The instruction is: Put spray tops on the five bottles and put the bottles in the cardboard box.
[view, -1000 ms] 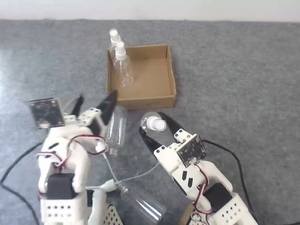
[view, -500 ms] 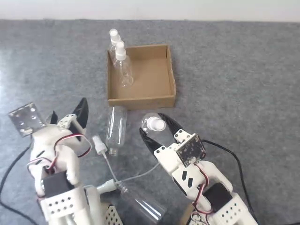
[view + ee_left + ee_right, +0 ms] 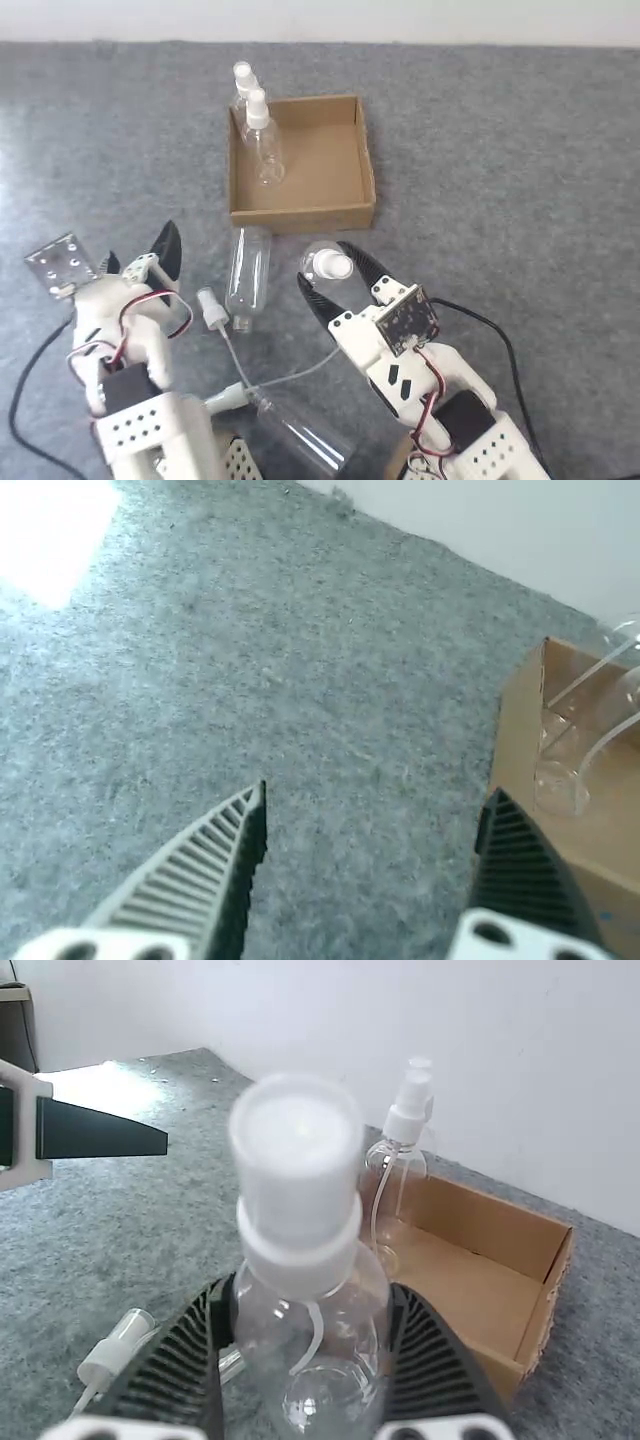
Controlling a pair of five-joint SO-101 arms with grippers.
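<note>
While two bottles lie without tops on the grey mat (image 3: pixel 520 150), you are mid-task; the step in hand looks to be boxing a finished bottle. Nearest, at the lower edge of the high view, an uncapped bottle (image 3: pixel 305 437) lies on its side, with a loose spray top (image 3: pixel 226 397) just beside its neck. Above it, your right gripper (image 3: pixel 323 265) is clamped around the held bottle (image 3: pixel 333 266), cap uppermost, near the box's front wall. At lower left, your left gripper (image 3: pixel 140 258) stands spread wide with nothing in it. Between the arms, a second spray top (image 3: pixel 211 307) lies near the mouth of a bare bottle (image 3: pixel 248 272). Farther up, the cardboard box (image 3: pixel 300 214) contains a boxed bottle (image 3: pixel 264 145). A corner bottle (image 3: pixel 242 82) stands at its far left, inside or outside you cannot tell. Your next move, likely: lift the held bottle over the front wall, lower it inside, then release.
</note>
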